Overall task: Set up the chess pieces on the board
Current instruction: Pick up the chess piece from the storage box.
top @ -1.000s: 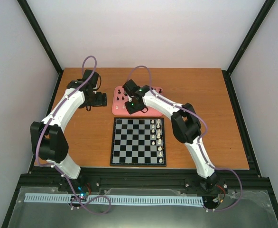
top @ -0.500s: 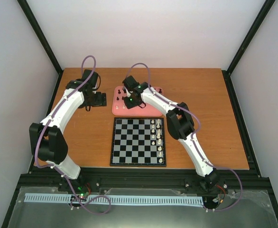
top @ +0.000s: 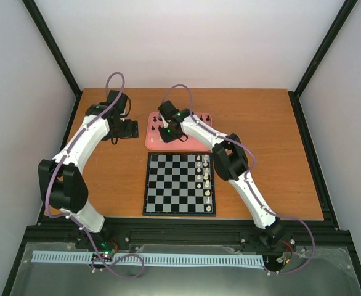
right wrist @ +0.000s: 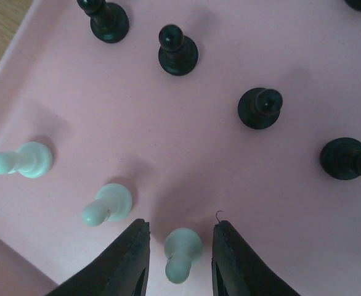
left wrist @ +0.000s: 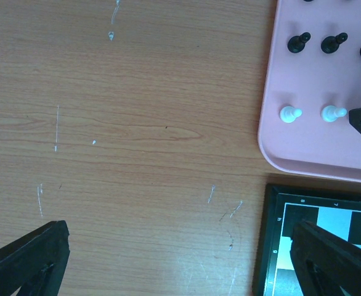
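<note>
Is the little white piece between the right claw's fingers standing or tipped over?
Standing: the white pawn rests on its round base on the pink tray.

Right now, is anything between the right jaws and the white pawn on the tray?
Nothing visible. The white pawn stands between the right jaws, with bare tray showing on both sides. The neighbouring pawn sits outside them, to the left in the wrist view.
</note>
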Robot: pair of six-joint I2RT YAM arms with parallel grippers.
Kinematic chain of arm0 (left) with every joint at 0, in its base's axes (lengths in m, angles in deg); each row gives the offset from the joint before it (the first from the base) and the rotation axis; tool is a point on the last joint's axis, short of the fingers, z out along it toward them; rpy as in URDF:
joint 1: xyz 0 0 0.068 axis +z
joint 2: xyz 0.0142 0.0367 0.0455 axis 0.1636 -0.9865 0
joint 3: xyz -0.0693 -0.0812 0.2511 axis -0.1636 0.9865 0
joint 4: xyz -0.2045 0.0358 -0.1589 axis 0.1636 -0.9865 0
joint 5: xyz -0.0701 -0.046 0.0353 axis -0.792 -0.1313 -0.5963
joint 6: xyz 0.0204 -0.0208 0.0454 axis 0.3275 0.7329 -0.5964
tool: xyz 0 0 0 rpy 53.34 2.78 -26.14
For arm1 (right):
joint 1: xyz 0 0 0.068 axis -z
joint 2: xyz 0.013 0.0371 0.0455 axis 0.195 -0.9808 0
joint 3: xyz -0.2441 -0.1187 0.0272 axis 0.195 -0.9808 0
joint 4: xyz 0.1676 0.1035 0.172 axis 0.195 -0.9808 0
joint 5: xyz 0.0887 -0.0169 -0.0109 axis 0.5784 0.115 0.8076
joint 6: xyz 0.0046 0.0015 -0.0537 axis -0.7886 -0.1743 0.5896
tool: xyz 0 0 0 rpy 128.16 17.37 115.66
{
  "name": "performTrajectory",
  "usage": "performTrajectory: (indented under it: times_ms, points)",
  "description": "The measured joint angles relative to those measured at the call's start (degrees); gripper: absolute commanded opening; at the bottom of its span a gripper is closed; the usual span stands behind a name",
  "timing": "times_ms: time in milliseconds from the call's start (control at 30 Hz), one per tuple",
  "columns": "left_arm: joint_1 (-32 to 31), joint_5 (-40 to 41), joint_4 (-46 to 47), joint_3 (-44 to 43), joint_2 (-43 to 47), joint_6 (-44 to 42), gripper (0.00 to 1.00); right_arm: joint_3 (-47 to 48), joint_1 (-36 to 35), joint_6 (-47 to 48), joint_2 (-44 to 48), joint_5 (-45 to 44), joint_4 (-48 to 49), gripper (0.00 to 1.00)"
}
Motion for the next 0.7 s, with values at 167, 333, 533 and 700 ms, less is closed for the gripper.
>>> performTrajectory:
  times_ms: [167,333,533,700]
  points:
    - [0.00,-0.02,0.00,0.00,0.00,0.00,1.00,0.39,0.02,0.31,-0.63,-0.04,-0.02,0.25]
    - [0.00,-0.02,0.00,0.00,0.00,0.00,1.00,1.07,0.20,0.50,-0.66,-0.07,-0.02,0.14]
    - [0.00,-0.02,0.00,0.00,0.00,0.00,1.00,1.25,0.33,1.01,-0.66,-0.15,-0.26,0.03]
    - [0.00,-0.02,0.00,0.00,0.00,0.00,1.00,1.09,0.33,1.86,-0.46,-0.26,-0.33,0.03]
